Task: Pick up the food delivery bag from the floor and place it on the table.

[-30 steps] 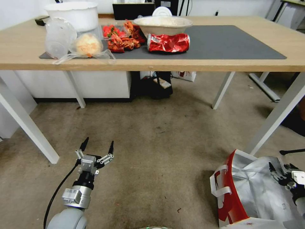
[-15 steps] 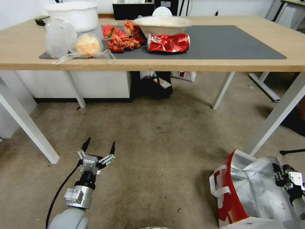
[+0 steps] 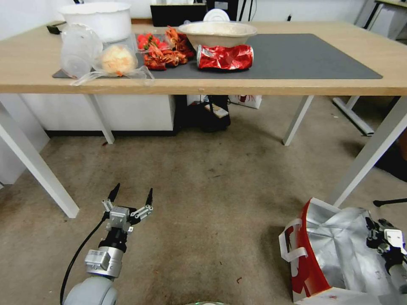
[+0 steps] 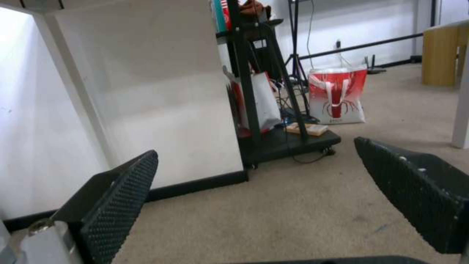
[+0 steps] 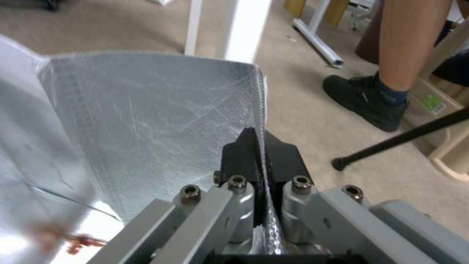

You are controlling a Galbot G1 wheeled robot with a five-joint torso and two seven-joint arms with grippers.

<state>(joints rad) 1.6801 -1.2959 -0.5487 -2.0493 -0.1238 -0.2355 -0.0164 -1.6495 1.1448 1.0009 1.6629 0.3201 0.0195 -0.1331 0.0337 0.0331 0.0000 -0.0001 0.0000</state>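
Down at my right: right gripper (image 5: 259,146) is pinched tight on the foil-lined wall of the food delivery bag (image 3: 335,250), one finger inside and one outside.
Bag position: it stands on the floor (image 3: 203,190), just in front of a white leg of the table (image 3: 25,63), mouth open, red side and white strap facing my left.
Grip quality: only the thin top edge is held, near a corner; my judgement is that the wall could crease or slip out under load.
How to lift: raise straight and slowly, keep the pinch closed, let the bag hang plumb before swinging it toward the table.
Clearance: the bag must clear the table edge; the bare stretch of dark mat (image 3: 313,55), right of the crushed can (image 3: 224,57), looks the best landing spot.
Left gripper (image 3: 131,195): parked low over the carpet, fingers spread wide, holding nothing.
Risk: a person's leg stands near the bag.
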